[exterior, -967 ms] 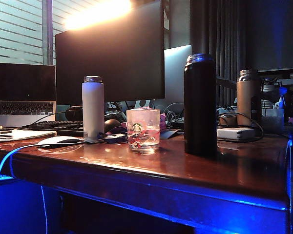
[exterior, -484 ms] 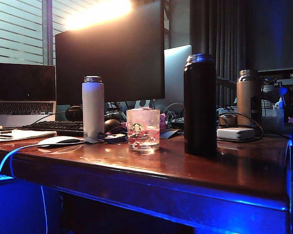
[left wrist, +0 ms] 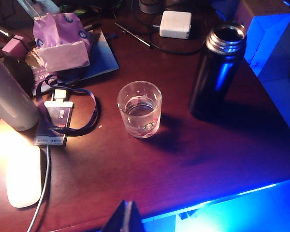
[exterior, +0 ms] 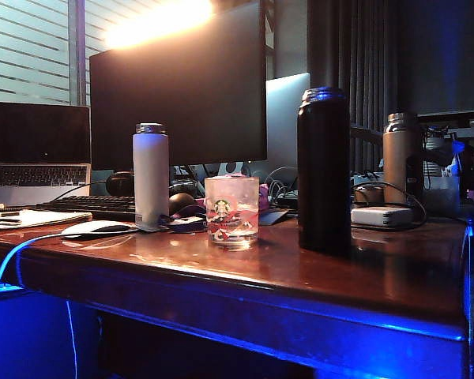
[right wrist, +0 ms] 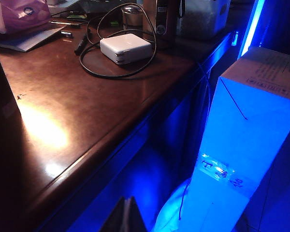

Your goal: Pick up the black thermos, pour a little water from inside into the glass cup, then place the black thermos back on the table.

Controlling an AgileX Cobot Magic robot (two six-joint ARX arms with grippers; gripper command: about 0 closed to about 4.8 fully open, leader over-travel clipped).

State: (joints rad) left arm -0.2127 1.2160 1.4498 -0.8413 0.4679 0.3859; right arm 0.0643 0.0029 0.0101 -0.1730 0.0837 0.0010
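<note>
Standing upright right of centre in the exterior view, the black thermos (exterior: 323, 170) sits on the table (exterior: 363, 276) near the glass cup (exterior: 231, 210); no arm shows. From the left wrist view, water already lies in the cup, thermos nearby, left gripper (left wrist: 127, 218) pinched together off the table edge. Right wrist view: right gripper (right wrist: 126, 215) likewise closed, empty, beyond the edge. Judged: pouring done, thermos replaced.
</note>
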